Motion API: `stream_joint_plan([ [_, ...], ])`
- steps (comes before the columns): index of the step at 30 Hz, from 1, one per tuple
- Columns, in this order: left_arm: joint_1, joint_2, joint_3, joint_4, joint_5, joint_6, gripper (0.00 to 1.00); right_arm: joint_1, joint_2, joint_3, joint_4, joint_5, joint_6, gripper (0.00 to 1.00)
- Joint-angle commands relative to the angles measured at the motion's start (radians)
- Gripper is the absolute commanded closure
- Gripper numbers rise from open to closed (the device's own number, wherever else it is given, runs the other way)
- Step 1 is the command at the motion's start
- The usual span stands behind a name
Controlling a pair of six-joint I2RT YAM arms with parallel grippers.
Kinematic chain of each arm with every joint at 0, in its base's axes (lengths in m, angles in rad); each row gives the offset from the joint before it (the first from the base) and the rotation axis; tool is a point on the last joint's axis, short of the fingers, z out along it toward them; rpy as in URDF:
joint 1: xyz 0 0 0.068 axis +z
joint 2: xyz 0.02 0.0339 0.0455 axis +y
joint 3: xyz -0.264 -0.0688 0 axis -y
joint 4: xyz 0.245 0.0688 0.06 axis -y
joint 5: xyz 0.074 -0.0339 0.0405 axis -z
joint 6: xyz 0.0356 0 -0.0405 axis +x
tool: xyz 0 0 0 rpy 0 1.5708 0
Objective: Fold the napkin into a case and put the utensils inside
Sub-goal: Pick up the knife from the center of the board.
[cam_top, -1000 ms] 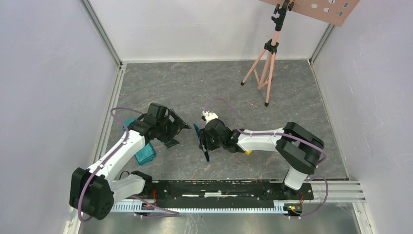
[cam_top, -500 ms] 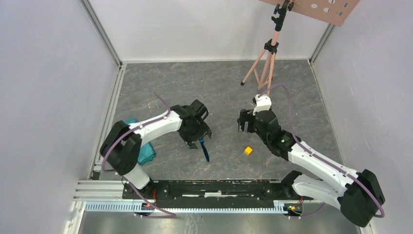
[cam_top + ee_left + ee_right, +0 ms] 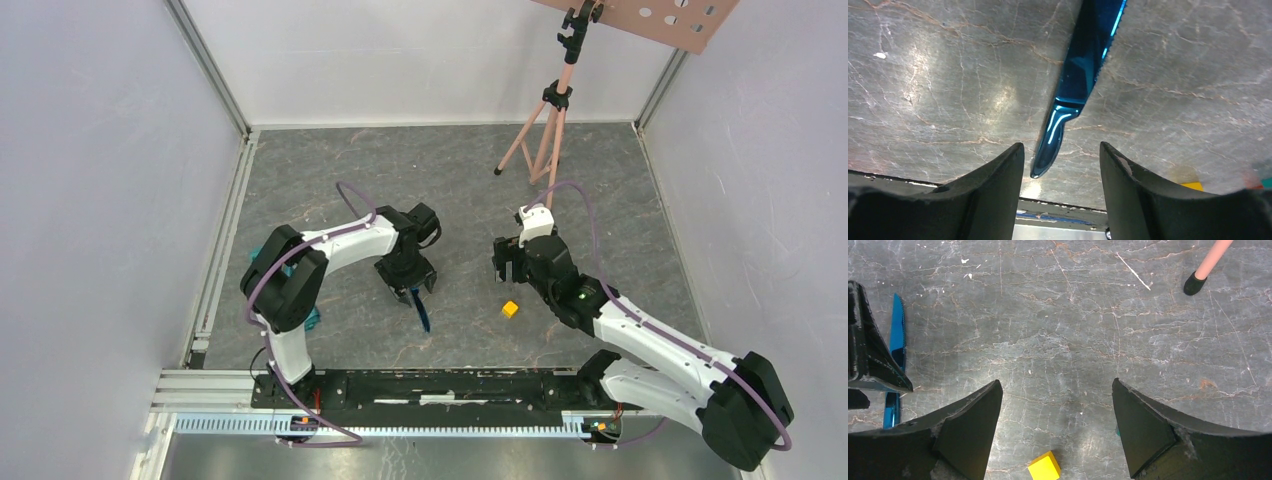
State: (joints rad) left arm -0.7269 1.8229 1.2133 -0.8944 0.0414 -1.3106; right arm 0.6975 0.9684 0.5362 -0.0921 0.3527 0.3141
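Two arms reach out over the grey, veined table point(image 3: 330, 180) from its near edge.

Left gripper point(image 3: 410, 288): poised over the blue knife point(image 3: 422, 313), which lies flat near the middle of the table, somewhat toward the near edge. The blade points to the far edge and the rounded handle end to the near edge. In the left wrist view the handle end shows between the two dark fingers point(image 3: 993, 190), which stand apart. Bare table shows on either side of the handle, so nothing is clamped. How far the fingertips are above the table cannot be told.

Right gripper point(image 3: 503, 268): held right of the knife and well apart from it, its fingers point(image 3: 963, 440) spread wide with bare table and a small yellow cube point(image 3: 510, 309) showing between them. The cube lies on the near side of this gripper, right of the knife and touching neither.

Napkin point(image 3: 261, 251): teal cloth at the left edge of the table, mostly hidden behind the elbow of the left arm, so its folds cannot be made out.

Pink tripod point(image 3: 545, 140): standing toward the far right corner of the table.
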Motion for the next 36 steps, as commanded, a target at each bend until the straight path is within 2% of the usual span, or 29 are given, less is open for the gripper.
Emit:
stream_joint_plan([
  [1, -0.019, 0.032, 0.030, -0.033, -0.032, 0.021, 0.37, 0.012, -0.026, -0.007, 0.032, 0.022, -0.029, 0.14],
  [17, -0.017, 0.118, -0.003, 0.044, -0.131, 0.140, 0.64, 0.012, -0.023, -0.017, 0.039, -0.004, -0.015, 0.14],
  [18, -0.017, 0.119, 0.006, 0.045, -0.142, 0.158, 0.71, 0.012, -0.020, -0.018, 0.042, -0.007, -0.016, 0.14],
  [19, -0.017, 0.118, 0.013, 0.039, -0.162, 0.173, 0.90, 0.013, -0.018, -0.017, 0.043, -0.012, -0.018, 0.14],
  [20, -0.017, 0.118, 0.020, 0.029, -0.182, 0.182, 0.97, 0.012, -0.018, -0.016, 0.043, -0.019, -0.021, 0.14],
  [27, -0.017, 0.049, 0.023, 0.053, -0.210, 0.283, 0.98, 0.012, -0.027, 0.002, 0.023, -0.024, -0.026, 0.14],
  [36, -0.025, -0.155, -0.072, 0.127, -0.238, 0.327, 0.98, 0.012, 0.038, 0.014, 0.060, -0.093, -0.022, 0.14],
])
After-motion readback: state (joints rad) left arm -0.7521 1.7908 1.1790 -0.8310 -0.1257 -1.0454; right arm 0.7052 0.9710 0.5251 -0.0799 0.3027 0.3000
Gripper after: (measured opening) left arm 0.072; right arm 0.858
